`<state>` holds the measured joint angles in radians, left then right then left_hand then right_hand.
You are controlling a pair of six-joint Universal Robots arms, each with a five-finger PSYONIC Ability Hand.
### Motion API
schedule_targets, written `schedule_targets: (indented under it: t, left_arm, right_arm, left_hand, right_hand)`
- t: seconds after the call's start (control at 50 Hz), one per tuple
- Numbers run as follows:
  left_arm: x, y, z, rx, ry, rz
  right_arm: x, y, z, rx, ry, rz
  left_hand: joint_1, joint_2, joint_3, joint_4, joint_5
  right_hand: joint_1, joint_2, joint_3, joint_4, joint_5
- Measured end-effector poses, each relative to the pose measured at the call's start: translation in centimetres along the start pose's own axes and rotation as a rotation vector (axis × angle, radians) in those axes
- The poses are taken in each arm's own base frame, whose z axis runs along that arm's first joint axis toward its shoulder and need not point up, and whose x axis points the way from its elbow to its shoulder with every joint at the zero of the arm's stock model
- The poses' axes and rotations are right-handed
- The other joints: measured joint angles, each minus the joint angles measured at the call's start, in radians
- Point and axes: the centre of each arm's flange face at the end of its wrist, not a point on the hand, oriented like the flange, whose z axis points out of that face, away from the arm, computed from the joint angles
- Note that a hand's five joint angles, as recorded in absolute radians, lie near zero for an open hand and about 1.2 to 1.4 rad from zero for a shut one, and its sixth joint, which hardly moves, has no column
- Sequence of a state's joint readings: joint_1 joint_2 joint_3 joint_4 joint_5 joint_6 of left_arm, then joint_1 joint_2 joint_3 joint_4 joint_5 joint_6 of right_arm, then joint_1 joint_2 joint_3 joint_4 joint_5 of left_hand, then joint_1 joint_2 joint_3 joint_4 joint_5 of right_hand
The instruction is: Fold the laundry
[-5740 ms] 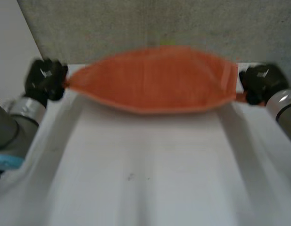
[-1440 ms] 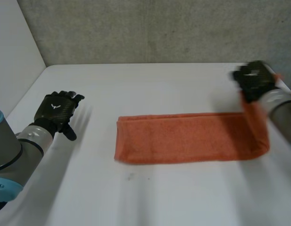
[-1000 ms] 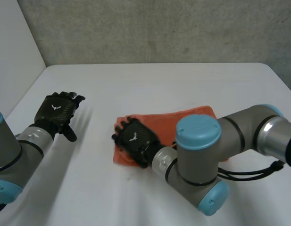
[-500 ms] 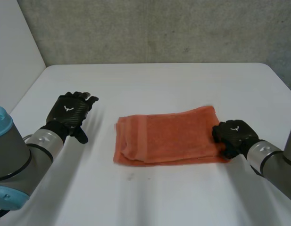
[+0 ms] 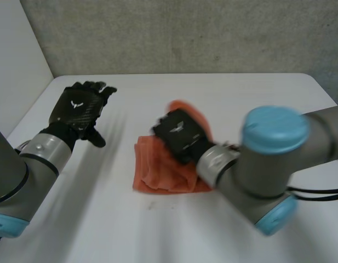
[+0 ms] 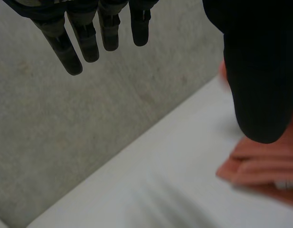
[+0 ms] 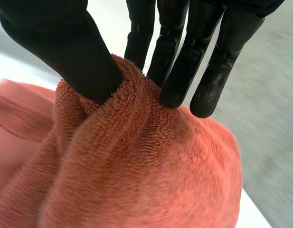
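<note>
Towel [image 5: 156, 171], thick, soft and probably light, lies half folded in the middle of the counter [image 5: 103, 219], its raised end pinched by the right hand [image 5: 179, 134], so a bunched edge seems the best hold, while the left hand [image 5: 81, 107] hovers spread nearby, touching nothing

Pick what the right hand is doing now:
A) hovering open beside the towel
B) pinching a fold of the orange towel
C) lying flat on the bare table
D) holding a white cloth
B: the right wrist view shows the right hand pinching a raised fold of the towel between thumb and fingers.
</note>
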<state>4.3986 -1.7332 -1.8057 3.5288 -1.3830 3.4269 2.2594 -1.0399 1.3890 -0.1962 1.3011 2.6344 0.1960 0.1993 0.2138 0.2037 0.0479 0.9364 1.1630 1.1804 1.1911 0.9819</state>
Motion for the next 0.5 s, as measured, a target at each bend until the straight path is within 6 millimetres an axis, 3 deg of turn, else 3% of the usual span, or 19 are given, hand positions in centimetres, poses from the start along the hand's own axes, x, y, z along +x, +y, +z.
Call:
schedule_targets:
  t: [0.02, 0.06, 0.08, 0.1, 0.14, 0.16, 0.18, 0.2, 0.24, 0.26, 0.28, 0.34, 0.36, 0.38, 0.44, 0.5]
  left_arm:
    - [0.1, -0.4, 0.0, 0.012, 0.002, -0.017]
    - [0.2, -0.6, 0.1, 0.018, 0.003, -0.026]
    - [0.3, -0.9, 0.1, 0.023, 0.005, -0.037]
    - [0.4, -1.4, 0.2, 0.035, 0.006, -0.071]
    - [0.5, -1.7, 0.3, 0.038, 0.006, -0.085]
    - [0.6, -1.9, 0.4, 0.039, 0.006, -0.093]
    - [0.7, -2.0, 0.4, 0.039, 0.006, -0.1]
    - [0.9, -2.3, 0.6, 0.038, 0.008, -0.111]
    - [1.1, -2.4, 0.6, 0.036, 0.011, -0.116]
    - [1.3, -2.5, 0.8, 0.033, 0.016, -0.122]
    - [2.0, -2.8, 1.1, 0.025, 0.031, -0.139]
    - [3.3, -2.9, 1.6, 0.003, 0.057, -0.17]
    - [3.3, -2.9, 1.6, 0.003, 0.057, -0.17]
    - [4.2, -2.9, 2.0, -0.016, 0.072, -0.192]
    - [5.9, -2.4, 2.5, -0.057, 0.101, -0.228]
    - [7.4, -1.5, 2.9, -0.102, 0.124, -0.252]
  right_arm:
    - [-1.7, -0.1, 0.2, 0.003, -0.038, -0.019]
    - [-2.4, 0.0, 0.3, 0.002, -0.055, -0.027]
    - [-3.5, 0.1, 0.5, 0.0, -0.079, -0.042]
    - [-5.6, 0.7, 0.7, -0.018, -0.122, -0.073]
    - [-6.2, 1.1, 0.8, -0.033, -0.123, -0.085]
    - [-6.3, 1.3, 0.9, -0.046, -0.113, -0.091]
    - [-6.3, 1.5, 1.0, -0.06, -0.099, -0.094]
    - [-5.9, 1.6, 1.0, -0.081, -0.064, -0.094]
    - [-5.6, 1.6, 1.0, -0.087, -0.046, -0.092]
    - [-5.1, 1.5, 1.0, -0.094, -0.018, -0.085]
    - [-2.8, 1.0, 0.9, -0.106, 0.078, -0.026]
    - [0.8, 0.5, 0.5, -0.096, 0.182, 0.124]
    - [0.8, 0.5, 0.5, -0.096, 0.182, 0.124]
    - [2.5, 0.5, 0.3, -0.084, 0.219, 0.219]
    - [4.8, 0.8, -0.1, -0.069, 0.247, 0.388]
    - [5.9, 1.5, -0.4, -0.077, 0.24, 0.502]
  left_hand:
    - [0.0, 0.0, 0.0, 0.0, 0.0]
    - [0.0, 0.0, 0.0, 0.0, 0.0]
    - [0.0, 0.0, 0.0, 0.0, 0.0]
    - [0.0, 0.0, 0.0, 0.0, 0.0]
    - [0.0, 0.0, 0.0, 0.0, 0.0]
    - [0.0, 0.0, 0.0, 0.0, 0.0]
    - [0.0, 0.0, 0.0, 0.0, 0.0]
    - [0.0, 0.0, 0.0, 0.0, 0.0]
    - [0.0, 0.0, 0.0, 0.0, 0.0]
    - [0.0, 0.0, 0.0, 0.0, 0.0]
    - [0.0, 0.0, 0.0, 0.0, 0.0]
    - [0.0, 0.0, 0.0, 0.0, 0.0]
    - [0.0, 0.0, 0.0, 0.0, 0.0]
    - [0.0, 0.0, 0.0, 0.0, 0.0]
    - [0.0, 0.0, 0.0, 0.0, 0.0]
    - [0.0, 0.0, 0.0, 0.0, 0.0]
  right_hand:
    - [0.0, 0.0, 0.0, 0.0, 0.0]
    - [-0.009, -0.011, -0.013, -0.013, -0.011]
    - [-0.051, -0.102, -0.101, -0.106, -0.085]
    - [-0.247, -0.322, -0.335, -0.344, -0.294]
    - [-0.323, -0.401, -0.413, -0.422, -0.369]
    - [-0.511, -0.637, -0.648, -0.639, -0.586]
    - [-0.511, -0.637, -0.648, -0.639, -0.586]
    - [-0.675, -0.858, -0.876, -0.89, -0.852]
    - [-0.68, -0.864, -0.89, -0.903, -0.864]
    - [-0.68, -0.864, -0.89, -0.903, -0.864]
    - [-0.73, -0.94, -0.968, -0.959, -0.919]
    - [-0.73, -0.94, -0.968, -0.959, -0.919]
    - [-0.73, -0.94, -0.968, -0.959, -0.919]
    - [-0.73, -0.94, -0.968, -0.959, -0.919]
    - [-0.73, -0.94, -0.968, -0.959, -0.919]
    - [-0.73, -0.94, -0.968, -0.959, -0.919]
